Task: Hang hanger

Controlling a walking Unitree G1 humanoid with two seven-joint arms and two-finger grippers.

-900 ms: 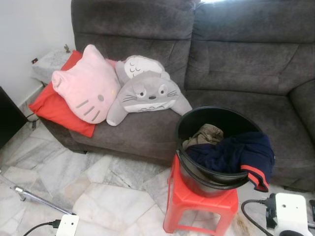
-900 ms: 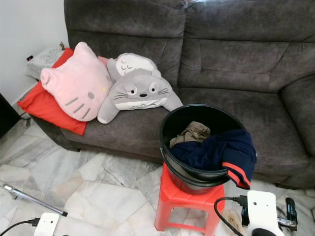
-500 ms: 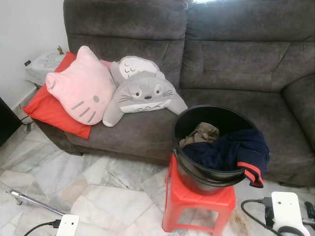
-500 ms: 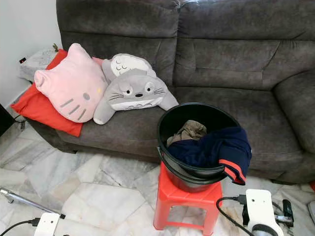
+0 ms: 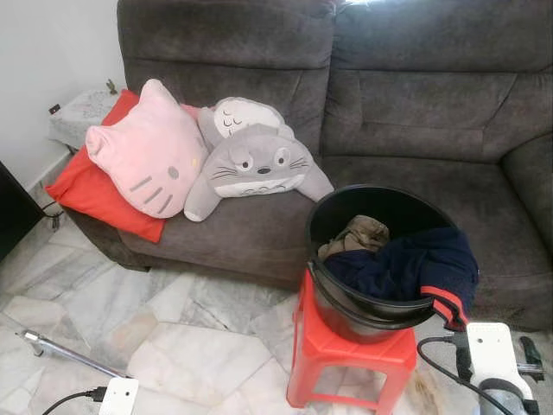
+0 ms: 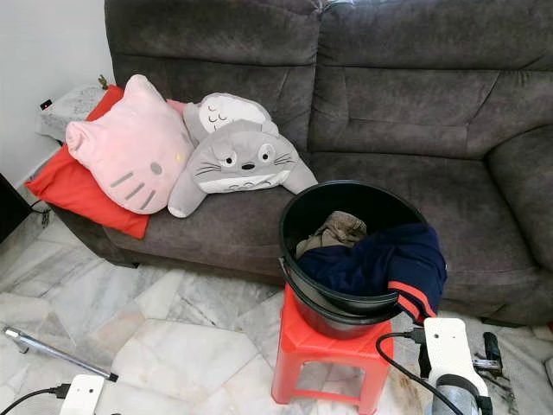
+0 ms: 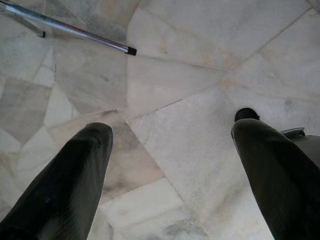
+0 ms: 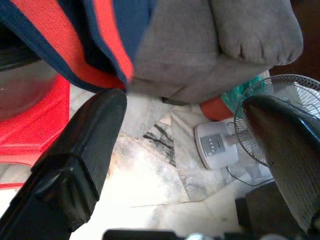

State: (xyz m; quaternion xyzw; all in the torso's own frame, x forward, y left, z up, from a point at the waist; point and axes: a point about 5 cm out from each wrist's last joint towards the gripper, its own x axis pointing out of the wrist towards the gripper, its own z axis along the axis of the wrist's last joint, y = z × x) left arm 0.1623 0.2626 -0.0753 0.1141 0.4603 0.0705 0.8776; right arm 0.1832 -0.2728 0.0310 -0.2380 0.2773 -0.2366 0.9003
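A black bucket (image 5: 346, 303) stands on a red plastic stool (image 5: 346, 354) in front of the sofa. A navy garment with a red-trimmed hem (image 5: 415, 264) hangs over its rim, and a tan cloth (image 5: 359, 233) lies inside. My right gripper (image 8: 186, 102) is open, low beside the stool, just under the garment's hem (image 8: 107, 30); its white wrist (image 5: 488, 346) sits at the lower right. My left gripper (image 7: 172, 131) is open over the marble floor, holding nothing.
A dark grey sofa (image 5: 415, 112) carries a pink cat cushion (image 5: 151, 151), a grey plush (image 5: 255, 160) and a red pillow (image 5: 95, 194). A thin metal rod (image 5: 69, 353) lies on the floor at the left. A white fan (image 8: 235, 135) stands by the sofa's end.
The head camera swung slightly, so the whole scene shifted. My right wrist now sits a little lower and closer to the stool. The bucket and clothes stay put.
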